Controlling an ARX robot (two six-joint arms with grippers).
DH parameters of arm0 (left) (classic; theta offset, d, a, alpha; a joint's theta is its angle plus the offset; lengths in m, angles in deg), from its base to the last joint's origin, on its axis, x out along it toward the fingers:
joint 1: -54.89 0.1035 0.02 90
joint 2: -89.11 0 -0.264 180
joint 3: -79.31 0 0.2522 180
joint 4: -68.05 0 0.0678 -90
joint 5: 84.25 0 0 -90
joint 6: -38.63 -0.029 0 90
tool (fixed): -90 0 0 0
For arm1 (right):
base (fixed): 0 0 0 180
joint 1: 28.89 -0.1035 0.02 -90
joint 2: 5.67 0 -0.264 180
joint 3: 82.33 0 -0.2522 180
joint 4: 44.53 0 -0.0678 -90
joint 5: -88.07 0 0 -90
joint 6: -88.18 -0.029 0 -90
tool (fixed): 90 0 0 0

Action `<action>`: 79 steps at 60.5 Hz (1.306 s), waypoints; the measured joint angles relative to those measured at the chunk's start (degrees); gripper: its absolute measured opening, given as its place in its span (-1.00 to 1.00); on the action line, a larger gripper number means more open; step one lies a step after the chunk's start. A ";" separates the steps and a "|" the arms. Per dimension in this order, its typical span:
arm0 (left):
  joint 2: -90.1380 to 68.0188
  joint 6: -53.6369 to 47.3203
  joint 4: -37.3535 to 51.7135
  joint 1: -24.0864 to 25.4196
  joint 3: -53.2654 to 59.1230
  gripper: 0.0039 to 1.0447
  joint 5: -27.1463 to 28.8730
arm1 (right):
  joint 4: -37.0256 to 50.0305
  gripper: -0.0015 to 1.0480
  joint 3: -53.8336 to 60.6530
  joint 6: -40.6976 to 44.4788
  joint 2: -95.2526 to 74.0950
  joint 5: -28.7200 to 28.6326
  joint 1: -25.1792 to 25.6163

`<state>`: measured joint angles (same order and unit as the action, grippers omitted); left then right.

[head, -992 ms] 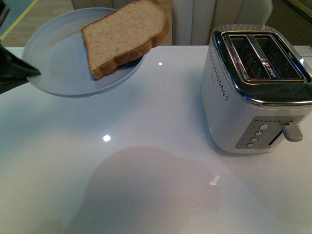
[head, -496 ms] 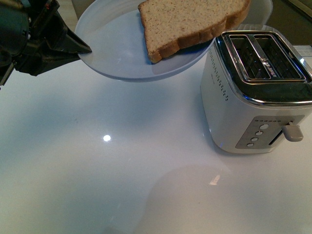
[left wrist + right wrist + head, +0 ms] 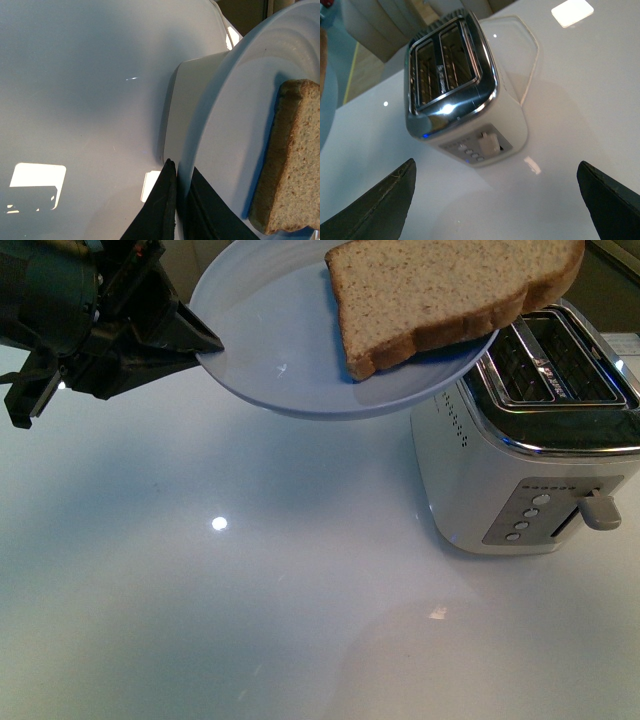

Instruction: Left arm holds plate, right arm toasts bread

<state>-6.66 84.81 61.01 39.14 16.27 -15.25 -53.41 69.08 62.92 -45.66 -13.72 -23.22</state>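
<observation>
My left gripper (image 3: 205,340) is shut on the rim of the pale blue-grey plate (image 3: 280,350), holding it in the air above the table. The bread (image 3: 450,290), a speckled tan slice with a brown crust, lies on the plate and overhangs its right side, partly above the toaster (image 3: 530,430). In the left wrist view the black fingers (image 3: 162,205) pinch the plate (image 3: 235,115) edge, with the bread (image 3: 290,160) beyond. My right gripper (image 3: 495,192) is open and empty, hanging above the table near the toaster (image 3: 455,95). The right arm does not show in the front view.
The white and chrome toaster has two empty slots (image 3: 545,355), a lever (image 3: 598,510) up and a row of buttons (image 3: 527,516) on its front. It stands on a glossy white table (image 3: 220,590). Chairs stand behind the table.
The left arm has carried the plate with the bread to the right and a little higher, so the slice now overlaps the toaster's top left corner.
</observation>
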 joint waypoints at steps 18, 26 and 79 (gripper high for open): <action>0.11 0.46 -0.42 -1.44 0.00 -0.95 0.04 | 20.31 0.83 -11.43 -3.82 -27.58 -2.82 -9.64; 0.11 0.48 -0.74 -1.46 -0.02 -0.95 0.04 | 23.56 0.83 -14.45 -6.54 -33.55 -4.33 -12.15; 0.20 1.27 -1.20 -1.51 -0.26 -0.95 -0.46 | 28.02 -0.55 -18.49 -14.53 -42.71 -5.40 -17.75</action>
<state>-6.46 86.08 59.81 37.64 16.01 -15.71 -25.39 50.59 48.39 -88.37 -19.12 -40.97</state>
